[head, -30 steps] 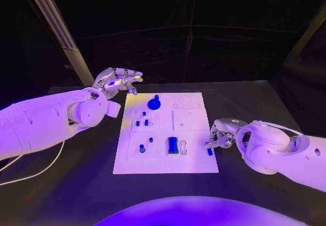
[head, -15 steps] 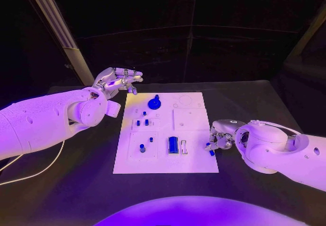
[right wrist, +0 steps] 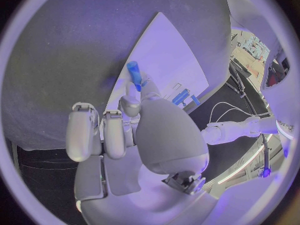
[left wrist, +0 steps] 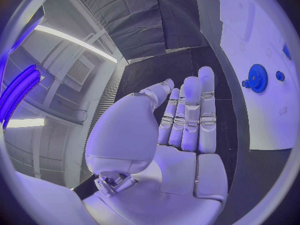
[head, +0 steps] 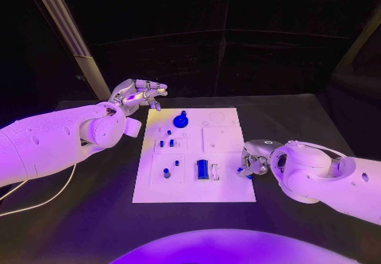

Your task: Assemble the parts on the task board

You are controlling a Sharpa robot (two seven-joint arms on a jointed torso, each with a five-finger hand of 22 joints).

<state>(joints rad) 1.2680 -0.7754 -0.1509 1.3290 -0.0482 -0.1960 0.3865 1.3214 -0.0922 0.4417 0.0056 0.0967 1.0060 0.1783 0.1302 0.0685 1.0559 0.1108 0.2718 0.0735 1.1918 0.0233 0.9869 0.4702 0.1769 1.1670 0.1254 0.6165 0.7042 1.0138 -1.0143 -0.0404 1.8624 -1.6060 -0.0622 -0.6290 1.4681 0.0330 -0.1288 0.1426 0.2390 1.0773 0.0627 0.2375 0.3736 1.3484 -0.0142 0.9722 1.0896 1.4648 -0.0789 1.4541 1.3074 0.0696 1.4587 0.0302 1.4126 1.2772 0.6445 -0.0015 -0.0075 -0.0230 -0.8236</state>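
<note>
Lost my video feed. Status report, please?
Right hand pinching a small blue part at the task board's right edge. Left hand open, off the board's far left corner. Blue gear on board. Nothing in the way.

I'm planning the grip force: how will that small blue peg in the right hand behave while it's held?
The blue peg looks rigid, probably plastic, and likely light for its size. It is slim and held only at its upper end by the right hand, so it may pivot or slip. If round, it would probably roll on the task board.
</note>
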